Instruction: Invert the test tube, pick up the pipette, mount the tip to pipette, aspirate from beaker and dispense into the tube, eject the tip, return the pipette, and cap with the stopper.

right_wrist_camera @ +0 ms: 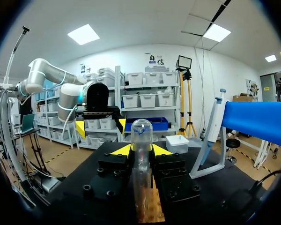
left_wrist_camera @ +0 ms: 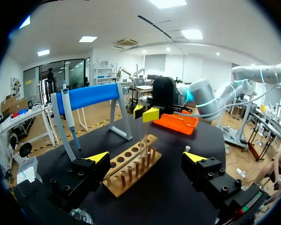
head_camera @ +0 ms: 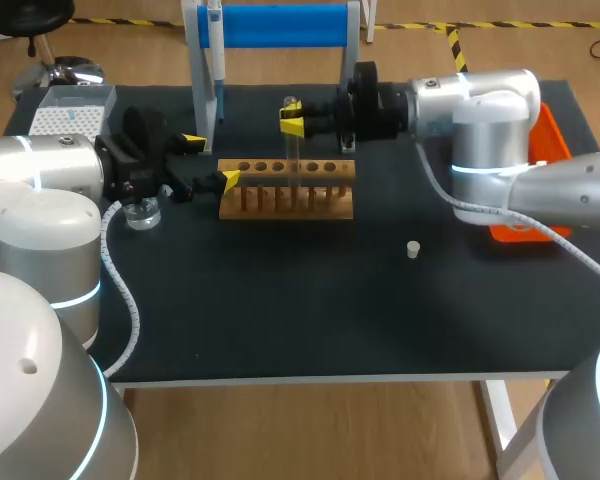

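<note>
Wooden rack (head_camera: 280, 205) in the head view lies under the test tube (head_camera: 296, 160), which the right gripper (head_camera: 292, 122) clamps. Left wrist view: the left gripper (left_wrist_camera: 146, 157) is spread wide, empty. Right wrist view: the tube's round end is up, so inverting seems in hand; next it needs a half turn.

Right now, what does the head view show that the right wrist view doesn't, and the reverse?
Head only: the stopper lying on the table, the beaker, the orange tray. Right wrist only: a close look at both right fingers against the test tube. Shared: that tube, the wooden rack, the pipette on its stand, the left fingers.
</note>
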Tool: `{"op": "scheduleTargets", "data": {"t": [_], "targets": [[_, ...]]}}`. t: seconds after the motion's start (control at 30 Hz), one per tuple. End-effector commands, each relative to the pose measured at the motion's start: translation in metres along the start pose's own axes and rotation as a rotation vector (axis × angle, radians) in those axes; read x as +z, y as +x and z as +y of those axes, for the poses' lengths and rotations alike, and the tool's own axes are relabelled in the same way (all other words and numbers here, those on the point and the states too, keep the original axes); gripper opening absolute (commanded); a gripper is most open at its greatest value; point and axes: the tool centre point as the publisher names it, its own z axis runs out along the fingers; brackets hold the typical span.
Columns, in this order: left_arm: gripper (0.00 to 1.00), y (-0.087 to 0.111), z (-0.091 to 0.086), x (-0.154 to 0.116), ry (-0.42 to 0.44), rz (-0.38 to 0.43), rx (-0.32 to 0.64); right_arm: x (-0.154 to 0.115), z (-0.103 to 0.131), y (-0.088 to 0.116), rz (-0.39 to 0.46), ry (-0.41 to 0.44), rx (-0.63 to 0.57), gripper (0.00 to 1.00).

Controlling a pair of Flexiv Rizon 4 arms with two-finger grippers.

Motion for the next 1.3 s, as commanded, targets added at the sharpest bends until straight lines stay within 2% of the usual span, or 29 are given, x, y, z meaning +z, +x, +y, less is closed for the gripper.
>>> {"op": "scheduleTargets", "data": {"t": [0.03,0.4,0.87,1.3], "targets": [[1.0,0.0,0.0,0.001,-0.001,-0.001,0.0,-0.001,0.007,0.003,-0.009,0.007,0.003,0.0],[1.0,0.0,0.0,0.001,-0.001,-0.001,0.0,-0.002,0.023,0.004,-0.018,-0.008,-0.004,0.0],[1.0,0.0,0.0,0.001,-0.001,-0.001,0.0,-0.021,0.046,0.022,-0.039,-0.005,-0.014,0.0],[1.0,0.0,0.0,0.001,-0.001,-0.001,0.0,-0.021,0.046,0.022,-0.039,-0.005,-0.014,0.0]]}}
